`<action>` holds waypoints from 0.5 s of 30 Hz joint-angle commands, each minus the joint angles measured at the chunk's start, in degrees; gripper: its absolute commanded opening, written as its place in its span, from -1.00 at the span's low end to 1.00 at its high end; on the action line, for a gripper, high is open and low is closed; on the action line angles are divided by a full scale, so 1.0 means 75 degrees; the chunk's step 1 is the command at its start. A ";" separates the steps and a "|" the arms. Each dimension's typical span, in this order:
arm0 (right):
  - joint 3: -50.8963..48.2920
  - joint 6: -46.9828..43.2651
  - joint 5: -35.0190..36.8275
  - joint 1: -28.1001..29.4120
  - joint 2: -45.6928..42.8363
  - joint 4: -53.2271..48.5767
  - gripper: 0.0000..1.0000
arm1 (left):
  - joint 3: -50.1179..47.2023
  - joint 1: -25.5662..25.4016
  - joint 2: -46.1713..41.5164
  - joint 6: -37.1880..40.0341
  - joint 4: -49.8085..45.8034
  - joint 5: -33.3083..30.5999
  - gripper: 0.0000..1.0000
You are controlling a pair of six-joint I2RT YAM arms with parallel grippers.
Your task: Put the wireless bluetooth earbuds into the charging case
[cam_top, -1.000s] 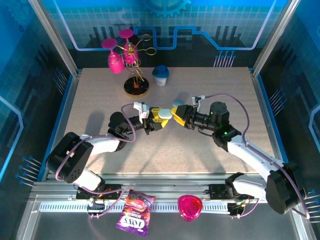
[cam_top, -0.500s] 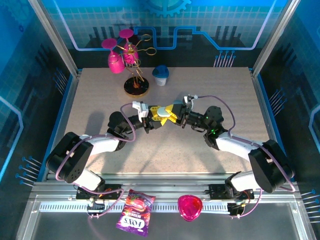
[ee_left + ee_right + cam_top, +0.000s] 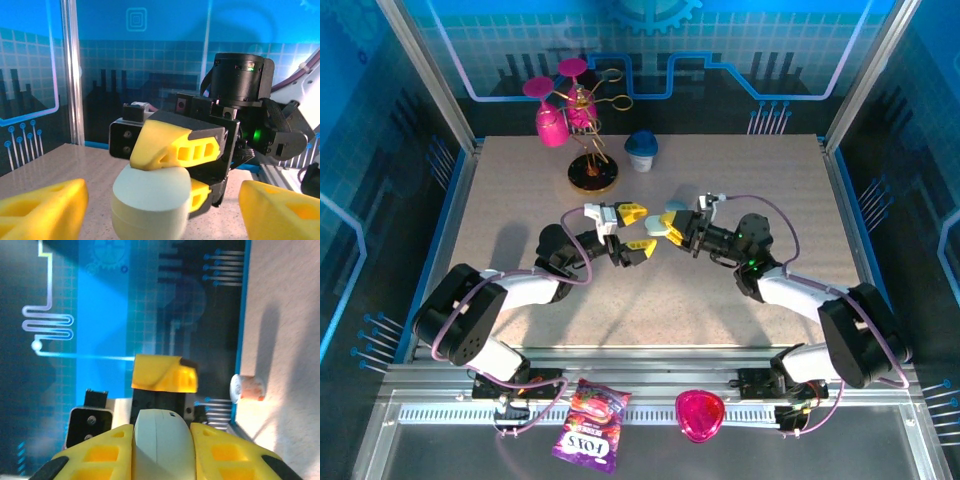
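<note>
Currently the right gripper (image 3: 670, 225) is clamping the charging case (image 3: 658, 227) between its two yellow fingers, which are closed onto the case's broad faces. The right wrist view is showing the case (image 3: 161, 442) sitting centred between the pads (image 3: 97, 456). By my reading it is hanging clear of the table (image 3: 520, 200), near mid-table between the two arms.

The left gripper (image 3: 638, 229) is standing spread wide and carrying nothing. Its fingers (image 3: 42, 207) are flanking the free end of the case without touching it.

The lid is looking shut, with a seam running round the pale shell (image 3: 150, 200). Whether earbuds are already seated inside cannot be told.

Risks I am expecting from here:
- The shell is smooth and pebble-curved, so it is resting on friction alone. Any sideways push could be squeezing it out of the right fingers and dropping it to the table.
- If the left fingers are closing off-centre, one pad is going to land first. That would twist the case in the right grip or knock it loose.
- The two sets of fingers are working very near each other. A small misalignment could be jamming finger against finger instead of finger against case.
- If the right gripper is releasing before the left has a firm hold, the case is falling.
- If the left grip is spanning lid and base together, it is pinning the clamshell shut.
</note>
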 commanded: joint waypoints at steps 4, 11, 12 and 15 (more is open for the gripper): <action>0.0132 -0.2608 0.0557 -0.0589 -0.0419 -0.2424 -0.59 | -0.0324 -0.0042 -0.0250 0.1014 -0.1219 -0.0340 0.87; 0.0738 -0.4872 0.1753 -0.0637 -0.0142 -0.4277 -0.58 | -0.0393 -0.0395 -0.0568 0.2602 -0.3620 -0.1463 0.99; 0.0801 -0.5039 0.1889 -0.0639 0.0018 -0.4315 -0.58 | -0.0370 -0.0489 -0.0593 0.2728 -0.3877 -0.1763 0.99; 0.0950 -0.5309 0.2149 -0.0637 0.0519 -0.4253 -0.58 | -0.0305 -0.0708 -0.0579 0.2889 -0.4368 -0.2491 0.99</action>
